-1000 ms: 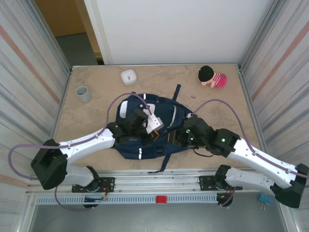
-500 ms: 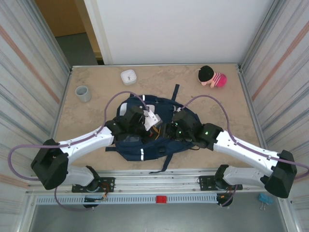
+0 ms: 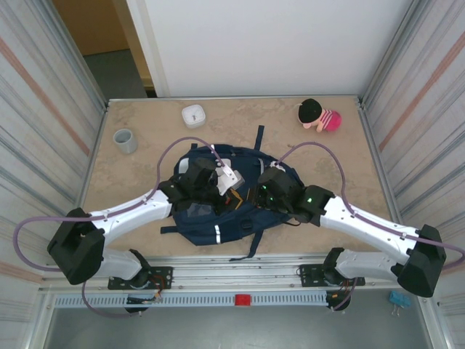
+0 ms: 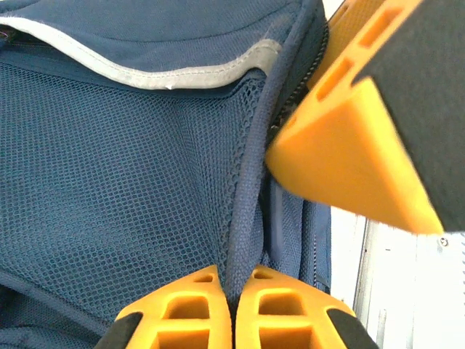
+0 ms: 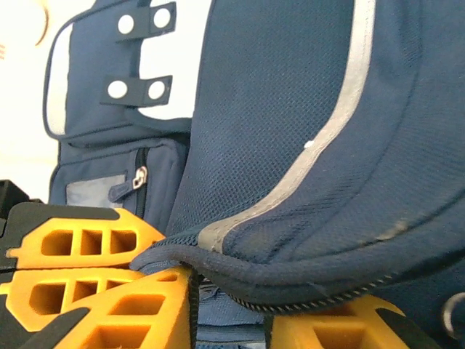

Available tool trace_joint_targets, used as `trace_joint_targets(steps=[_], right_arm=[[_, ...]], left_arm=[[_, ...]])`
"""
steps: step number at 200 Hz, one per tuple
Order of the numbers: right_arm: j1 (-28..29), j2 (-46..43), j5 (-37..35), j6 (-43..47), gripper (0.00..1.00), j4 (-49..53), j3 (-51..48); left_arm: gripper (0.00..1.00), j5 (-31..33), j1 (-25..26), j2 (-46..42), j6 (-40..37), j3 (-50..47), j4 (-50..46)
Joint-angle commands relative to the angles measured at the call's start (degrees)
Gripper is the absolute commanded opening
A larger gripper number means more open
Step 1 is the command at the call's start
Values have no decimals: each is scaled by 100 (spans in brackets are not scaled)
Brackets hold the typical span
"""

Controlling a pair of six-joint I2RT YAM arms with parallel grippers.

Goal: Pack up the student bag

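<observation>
Left pincer (image 4: 232,291) tight on student bag (image 4: 123,189)

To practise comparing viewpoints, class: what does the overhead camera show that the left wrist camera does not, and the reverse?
Overhead takes in the round grey cup, small white tub and pink plush doll. Left wrist gives close detail: the blue mesh panel and the piped edge pinched between orange fingers. Both share the large navy-blue fabric backpack and the left gripper shut on it.
</observation>
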State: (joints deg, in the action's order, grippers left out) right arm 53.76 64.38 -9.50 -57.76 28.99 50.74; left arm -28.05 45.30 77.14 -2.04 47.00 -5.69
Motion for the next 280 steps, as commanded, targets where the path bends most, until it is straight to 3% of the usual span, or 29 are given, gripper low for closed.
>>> trace_joint_targets(steps=[1,22,55,79,99,131,190,200,219,236,280], right_arm=[[-98,-68,-887,141,29,741,-52],[-21,78,-954,188,30,840,116],[100,483,-852,271,42,767,330],[96,573,-290,455,31,187,248],[83,626,-260,450,20,296,338],[-85,531,-454,446,15,897,463],[-540,251,347,791,9,896,578],[-602,205,442,830,13,924,603],[-549,78,671,822,31,784,608],[-372,-101,662,745,41,719,603],[144,55,-22,860,47,970,636]], left_arm=[[0,-474,-34,-183,90,44,315],[0,-455,-36,-162,96,70,314],[0,-473,-30,-151,121,90,345],[0,-408,-33,-171,119,104,358],[0,-347,-36,-189,100,107,328],[0,-248,-31,-235,50,97,234],[0,-200,-34,-230,26,35,231],[0,-287,-26,-209,138,6,377],[0,-365,-34,-158,296,-16,533],[0,-376,-33,-121,328,8,529],[0,-383,-30,-151,396,2,564]])
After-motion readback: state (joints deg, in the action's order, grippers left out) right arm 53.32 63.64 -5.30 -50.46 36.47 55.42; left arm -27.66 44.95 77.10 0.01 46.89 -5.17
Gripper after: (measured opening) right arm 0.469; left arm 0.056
